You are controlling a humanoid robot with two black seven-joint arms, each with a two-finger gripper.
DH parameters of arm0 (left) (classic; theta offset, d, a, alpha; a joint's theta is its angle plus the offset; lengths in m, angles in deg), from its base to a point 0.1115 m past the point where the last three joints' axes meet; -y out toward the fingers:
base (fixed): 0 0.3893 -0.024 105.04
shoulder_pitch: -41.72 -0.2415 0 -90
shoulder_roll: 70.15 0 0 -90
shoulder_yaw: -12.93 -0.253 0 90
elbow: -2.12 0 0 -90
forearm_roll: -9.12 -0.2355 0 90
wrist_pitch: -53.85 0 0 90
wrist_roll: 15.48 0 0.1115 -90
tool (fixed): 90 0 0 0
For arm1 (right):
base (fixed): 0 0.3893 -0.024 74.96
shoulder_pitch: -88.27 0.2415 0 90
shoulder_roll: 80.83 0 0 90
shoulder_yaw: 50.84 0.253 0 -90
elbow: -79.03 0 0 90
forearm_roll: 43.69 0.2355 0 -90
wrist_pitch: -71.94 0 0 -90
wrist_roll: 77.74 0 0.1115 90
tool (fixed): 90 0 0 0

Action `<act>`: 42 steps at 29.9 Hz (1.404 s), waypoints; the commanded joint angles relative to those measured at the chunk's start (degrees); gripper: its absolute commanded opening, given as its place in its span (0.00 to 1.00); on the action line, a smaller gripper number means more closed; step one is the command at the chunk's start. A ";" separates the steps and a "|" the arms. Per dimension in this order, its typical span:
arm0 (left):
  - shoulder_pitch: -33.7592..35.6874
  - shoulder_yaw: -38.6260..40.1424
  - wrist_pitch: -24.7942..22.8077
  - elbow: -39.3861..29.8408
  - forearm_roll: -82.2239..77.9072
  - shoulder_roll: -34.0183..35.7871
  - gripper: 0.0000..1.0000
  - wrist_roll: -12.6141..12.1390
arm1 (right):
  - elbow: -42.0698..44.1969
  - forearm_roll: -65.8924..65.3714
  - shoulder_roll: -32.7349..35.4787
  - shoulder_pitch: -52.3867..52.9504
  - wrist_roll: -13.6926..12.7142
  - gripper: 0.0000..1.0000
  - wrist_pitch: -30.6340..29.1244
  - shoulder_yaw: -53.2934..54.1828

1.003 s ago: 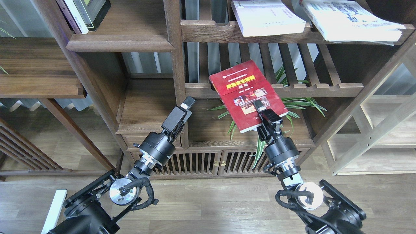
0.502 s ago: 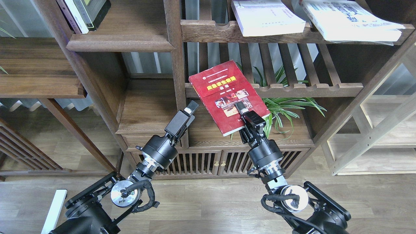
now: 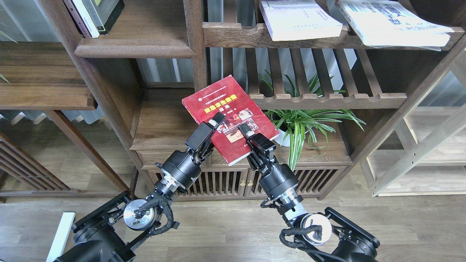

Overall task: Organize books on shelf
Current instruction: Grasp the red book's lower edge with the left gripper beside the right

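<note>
My right gripper (image 3: pixel 247 131) is shut on the lower edge of the dark red book (image 3: pixel 218 107) with a yellow title band and holds it tilted in the air, in front of the bookcase's upright post. My left gripper (image 3: pixel 217 120) is at the book's lower left edge, overlapping its cover; I cannot tell its finger state or whether it touches. The solid walnut shelf plank (image 3: pixel 160 120) with a moulded front edge lies just left of and behind the book. The lavender-white book (image 3: pixel 298 20) and the white book with blue characters (image 3: pixel 389 22) lie flat on the top slatted rack.
A spider plant (image 3: pixel 309 118) in a white pot stands right of the red book under a slatted rack (image 3: pixel 327 97). An upper walnut plank (image 3: pixel 134 49) holds upright books (image 3: pixel 91 14). The upright post (image 3: pixel 196 54) divides the bays. Slatted cabinet doors (image 3: pixel 225 182) are below.
My right gripper has carried the red book left and slightly down, from in front of the plant to in front of the post. My left gripper has edged right to the book's edge.
</note>
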 commanded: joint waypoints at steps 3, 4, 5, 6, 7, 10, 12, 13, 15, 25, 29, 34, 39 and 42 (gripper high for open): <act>-0.04 -0.15 0.00 -0.38 2.95 1.55 0.97 -1.79 | 0.02 0.01 0.38 0.08 0.00 0.05 0.00 0.06; -0.04 -0.41 0.00 -0.38 3.31 1.99 0.96 -1.88 | 0.02 0.01 0.38 0.08 -0.09 0.05 0.00 0.06; -0.04 -0.93 0.00 -0.38 3.83 2.95 0.95 -1.97 | 0.02 0.01 0.29 0.08 -0.09 0.05 0.00 -0.02; -0.04 -1.37 0.00 -0.47 4.36 3.57 0.94 -1.97 | 0.11 0.01 0.21 0.08 -0.09 0.05 0.00 -0.02; -0.04 -1.99 0.00 -0.47 5.41 4.09 0.93 -2.05 | 0.11 0.01 0.12 0.08 -0.09 0.05 0.00 -0.02; -0.04 -2.61 0.00 -0.47 7.35 4.19 0.91 -2.23 | 0.11 0.01 0.12 0.08 -0.09 0.05 0.00 -0.11; 0.04 -2.52 0.00 -0.64 7.26 4.19 0.92 -2.41 | 0.11 0.01 0.12 0.08 -0.09 0.05 0.00 -0.11; 0.13 -2.61 0.00 -0.65 7.26 4.10 0.93 -2.41 | 0.11 0.01 0.12 0.08 -0.09 0.05 0.00 -0.11; 0.39 -2.61 0.00 -0.65 7.26 3.84 0.93 -2.41 | 0.11 -0.08 0.12 0.08 -0.09 0.05 0.00 -0.11; 1.45 -2.61 0.00 -0.82 7.26 3.48 0.94 -2.93 | 0.11 -0.08 0.21 0.08 -0.18 0.05 0.00 -0.20; 2.15 -2.61 0.00 -0.82 7.26 2.96 0.94 -2.93 | 0.11 -0.08 0.12 0.08 -0.18 0.05 0.00 -0.29; 2.50 -2.61 0.00 -0.65 7.26 2.87 0.94 -2.93 | 0.11 -0.08 0.12 0.08 -0.53 0.05 0.00 -0.81; 2.42 -2.61 0.00 -0.38 7.18 2.96 0.89 -2.93 | 0.11 -0.17 0.03 0.44 -0.61 0.05 0.00 -1.60; 2.42 -2.61 0.00 -0.29 7.26 3.22 0.78 -2.85 | 0.11 -0.17 0.12 0.52 -0.61 0.05 0.00 -1.69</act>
